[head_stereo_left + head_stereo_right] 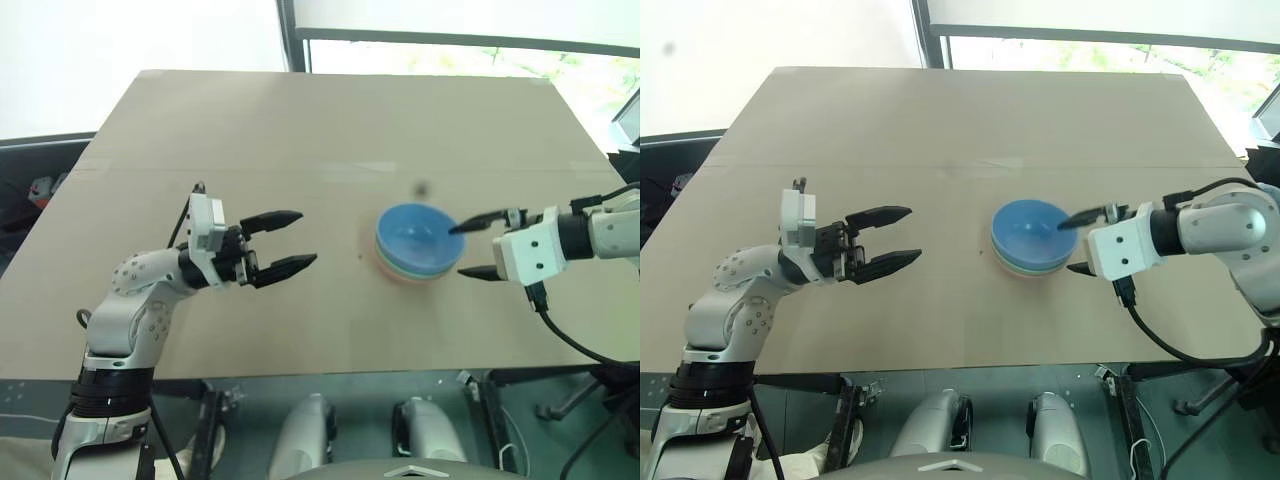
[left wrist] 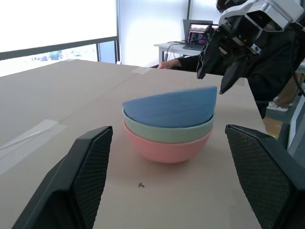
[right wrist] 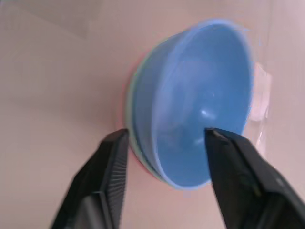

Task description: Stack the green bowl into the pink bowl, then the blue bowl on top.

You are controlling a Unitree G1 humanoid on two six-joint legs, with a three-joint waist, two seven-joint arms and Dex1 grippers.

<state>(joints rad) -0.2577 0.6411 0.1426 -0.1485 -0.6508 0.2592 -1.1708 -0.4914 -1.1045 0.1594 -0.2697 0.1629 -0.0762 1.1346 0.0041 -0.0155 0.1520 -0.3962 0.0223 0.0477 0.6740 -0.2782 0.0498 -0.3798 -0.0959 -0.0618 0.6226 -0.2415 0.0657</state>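
You have all three bowls in one stack on the table, a little right of centre in the head views. The pink bowl sits at the bottom on the tabletop, the green bowl is nested inside it, and the blue bowl is on top. In the left wrist view the blue bowl is tilted in the stack, its rim higher on the side toward the right gripper, so it does not sit level in the green one.

Your right gripper is at the right of the head views, just beside the stack. Its fingers are spread apart and grip nothing: one fingertip hangs over the blue bowl's rim and the other lies outside the stack well above the table. In the right wrist view the two fingers straddle the near edge of the bowls with space on either side. Whether the upper fingertip touches the blue rim you cannot tell from these views.

Your left gripper is at the left of centre in the head views, pointing sideways toward the stack and well apart from it. Its fingers are wide apart and empty, and in the left wrist view they frame the bowls from a distance.

Beyond the far end of the table, that view also shows a person seated by a laptop.
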